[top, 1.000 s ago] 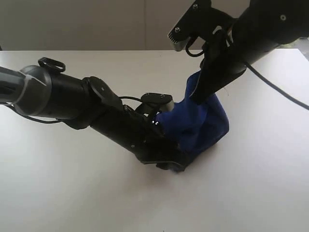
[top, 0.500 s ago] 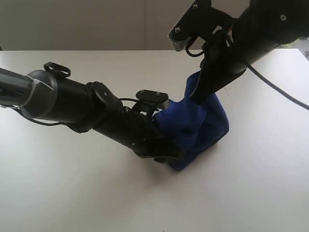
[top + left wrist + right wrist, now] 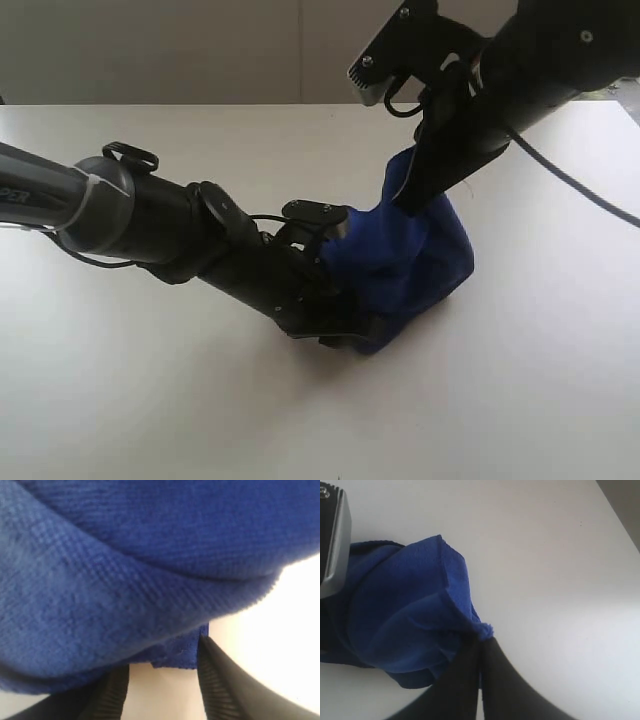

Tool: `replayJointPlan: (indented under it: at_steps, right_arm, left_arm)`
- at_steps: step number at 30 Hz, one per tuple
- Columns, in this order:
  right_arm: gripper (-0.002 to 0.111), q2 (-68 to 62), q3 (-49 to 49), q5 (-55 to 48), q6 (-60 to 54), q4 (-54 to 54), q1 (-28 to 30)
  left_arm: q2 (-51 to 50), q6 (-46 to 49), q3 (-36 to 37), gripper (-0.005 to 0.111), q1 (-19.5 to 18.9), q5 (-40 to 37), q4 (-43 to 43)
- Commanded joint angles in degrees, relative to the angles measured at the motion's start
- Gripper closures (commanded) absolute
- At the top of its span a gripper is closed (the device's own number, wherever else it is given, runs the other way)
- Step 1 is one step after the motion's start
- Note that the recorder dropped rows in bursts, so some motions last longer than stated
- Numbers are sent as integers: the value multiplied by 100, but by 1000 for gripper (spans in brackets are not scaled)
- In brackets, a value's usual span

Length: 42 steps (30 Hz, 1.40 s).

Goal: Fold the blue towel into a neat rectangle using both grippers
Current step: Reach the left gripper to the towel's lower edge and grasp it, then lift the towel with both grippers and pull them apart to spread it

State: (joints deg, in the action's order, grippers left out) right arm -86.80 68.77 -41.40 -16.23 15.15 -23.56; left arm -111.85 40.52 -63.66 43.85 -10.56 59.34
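The blue towel [image 3: 405,255] sits bunched in a rumpled heap on the white table [image 3: 140,400], right of centre in my exterior view, with one corner drawn up above the rest. My right gripper [image 3: 481,639] has that raised corner: its fingers are pressed together with the towel's hemmed edge pinched at the tips. My left gripper [image 3: 161,660] lies low against the near left foot of the heap, fingers [image 3: 220,690] spread apart. A small flap of towel hangs between them, and I see nothing clamped. The left arm [image 3: 150,215] reaches in low from the left, the right arm [image 3: 540,50] slants down from the upper right
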Motion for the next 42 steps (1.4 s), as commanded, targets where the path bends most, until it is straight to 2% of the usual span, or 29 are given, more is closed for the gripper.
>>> replayJointPlan:
  at_steps: [1, 5, 8, 16, 18, 28, 35, 38, 42]
  right_arm:
    - [108, 6, -23, 78, -12, -3, 23]
    - [108, 6, -23, 78, -12, -3, 23]
    - [108, 6, -23, 78, -12, -3, 23]
    - [108, 6, -23, 67, -12, -14, 23]
    - [108, 6, -23, 67, -12, -14, 23]
    - [108, 6, -23, 79, -12, -12, 23]
    - [108, 6, -23, 32, -12, -12, 23]
    - [108, 6, -23, 30, -12, 37, 23]
    - [108, 6, -23, -106, -12, 367, 23]
  left_arm:
    - [-21, -4, 0, 58, 26, -75, 105]
    - [-48, -4, -10, 58, 26, -105, 148]
    - [-71, -4, -9, 63, 26, -105, 148]
    - [-71, 22, -9, 102, 26, 97, 148]
    - [-71, 38, -9, 107, 26, 97, 148]
    - [365, 38, -9, 107, 26, -148, 136]
    - [1036, 38, -9, 107, -20, -228, -480]
    - [1275, 27, -9, 107, -192, -531, -857]
    - [1621, -24, -9, 107, -614, -1226, -1361]
